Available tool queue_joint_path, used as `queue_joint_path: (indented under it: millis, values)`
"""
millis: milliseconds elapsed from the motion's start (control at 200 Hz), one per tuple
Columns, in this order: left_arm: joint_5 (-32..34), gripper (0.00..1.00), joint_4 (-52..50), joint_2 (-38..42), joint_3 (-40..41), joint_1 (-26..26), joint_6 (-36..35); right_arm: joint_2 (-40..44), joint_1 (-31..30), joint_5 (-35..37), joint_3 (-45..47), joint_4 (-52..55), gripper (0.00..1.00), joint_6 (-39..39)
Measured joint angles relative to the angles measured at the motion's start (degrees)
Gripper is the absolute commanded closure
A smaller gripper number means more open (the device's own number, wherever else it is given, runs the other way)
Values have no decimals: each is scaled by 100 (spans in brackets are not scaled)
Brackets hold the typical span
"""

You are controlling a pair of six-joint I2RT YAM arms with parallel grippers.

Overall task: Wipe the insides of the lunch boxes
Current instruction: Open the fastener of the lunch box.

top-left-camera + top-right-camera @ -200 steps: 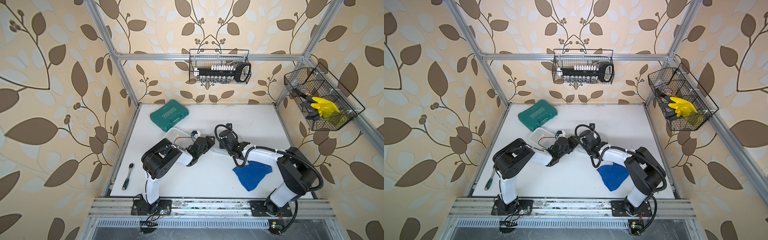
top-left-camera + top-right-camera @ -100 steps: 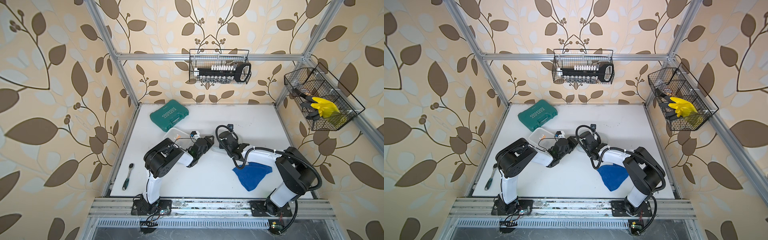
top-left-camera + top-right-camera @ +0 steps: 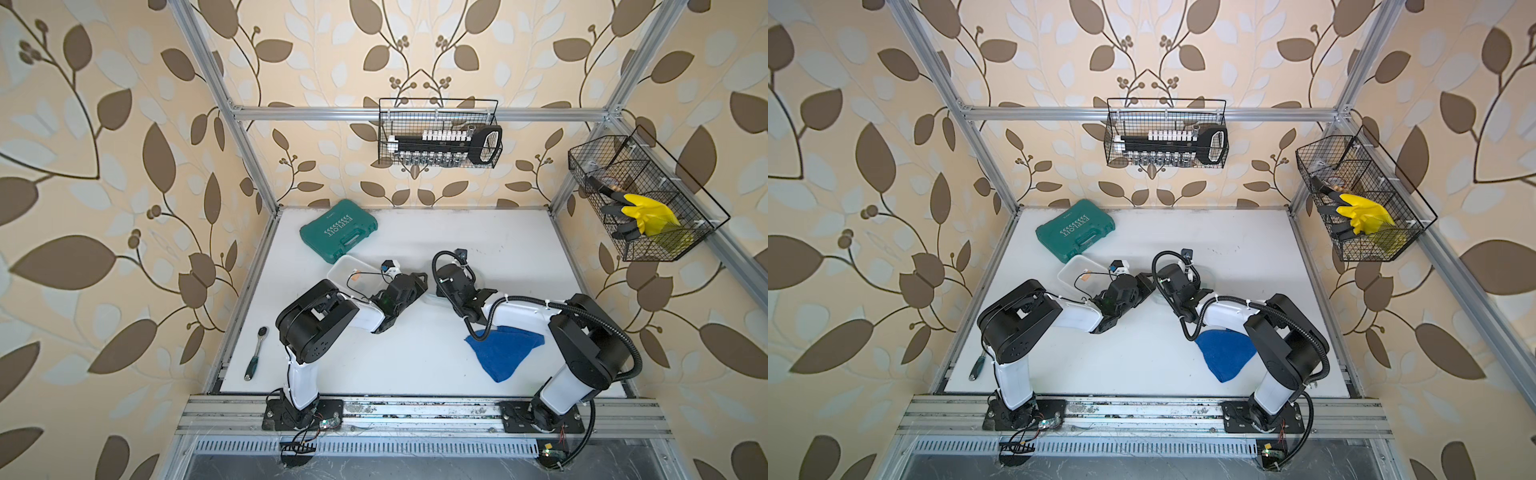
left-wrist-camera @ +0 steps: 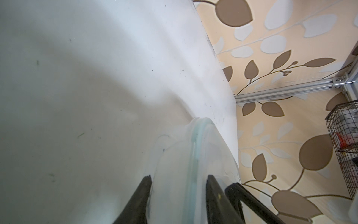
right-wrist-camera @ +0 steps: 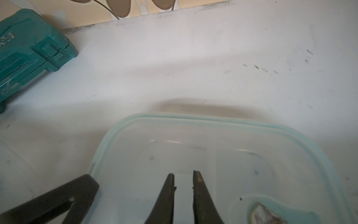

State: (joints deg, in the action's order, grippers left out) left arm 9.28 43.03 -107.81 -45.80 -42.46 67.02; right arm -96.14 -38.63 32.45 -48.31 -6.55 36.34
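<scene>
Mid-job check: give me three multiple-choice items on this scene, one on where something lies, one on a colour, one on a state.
1. Where is the ratchet?
A) front left of the table
B) in a wall basket
C) against the back wall

2. What colour is the tool case?
A) yellow
B) blue
C) green

3. What state is the cloth in?
A) gripped and lifted
B) lying loose on the table
C) hanging in a basket

Answers:
1 A: both top views show it near the front left edge.
2 C: its shell is green.
3 B: it lies flat, and the right fingers carry no cloth.
</scene>
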Motion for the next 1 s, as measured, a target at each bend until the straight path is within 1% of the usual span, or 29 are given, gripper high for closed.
queue_joint_path:
  millis: [325, 510, 705, 785, 1000]
  values:
    - [35, 100, -603, 247, -83, 0, -315, 0, -28, -7, -11, -39, 82, 31]
    - [175, 100, -922, 470, -85, 0, -509, -24, -55, -57, -85, -39, 83, 31]
    - [195, 100, -953, 481, -83, 0, -557, -37, -63, -68, -90, -59, 86, 26]
    - [195, 100, -977, 481, -83, 0, -579, -46, -61, -68, -90, -63, 89, 33]
    - [192, 100, -981, 483, -61, 0, -671, -111, -68, -68, -96, -127, 93, 31]
